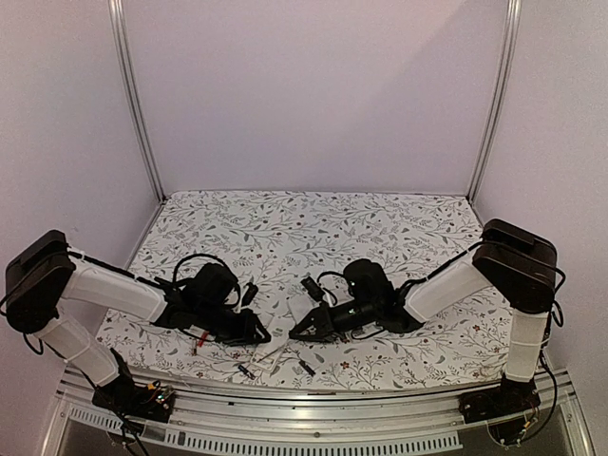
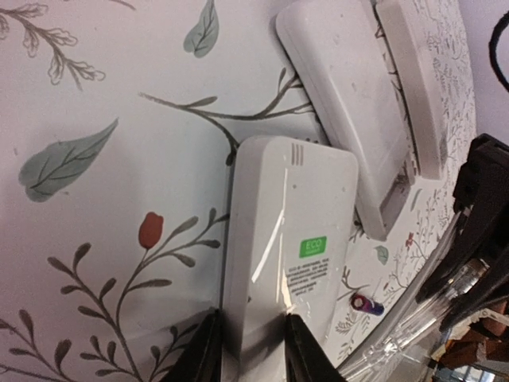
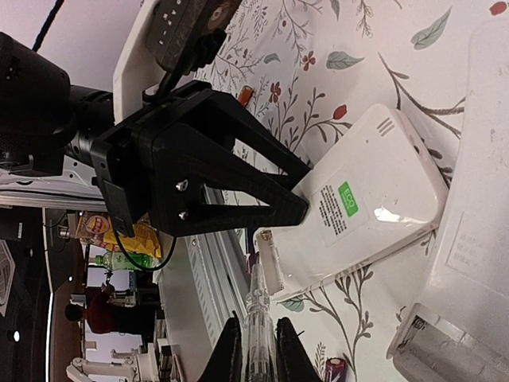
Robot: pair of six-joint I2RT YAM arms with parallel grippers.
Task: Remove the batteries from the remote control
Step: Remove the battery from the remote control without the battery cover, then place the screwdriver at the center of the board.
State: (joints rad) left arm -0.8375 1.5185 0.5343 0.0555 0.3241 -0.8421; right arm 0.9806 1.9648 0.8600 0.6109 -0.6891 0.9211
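**Cover step on the clamped remote**

Holding the white remote (image 2: 286, 239), label side up, at lower centre of the left wrist view with the left gripper (image 2: 250, 342), jaws narrowed onto its end. Pinching the remote's clear battery cover (image 3: 256, 302) in the right gripper (image 3: 256, 342), jaws almost together. Spotting one loose battery (image 2: 367, 303) on the cloth (image 2: 119, 95) just right of the remote; cannot tell about any inside. Probably done opening the back. Next calls for putting down the clear cover without shoving the remote out of the grip.
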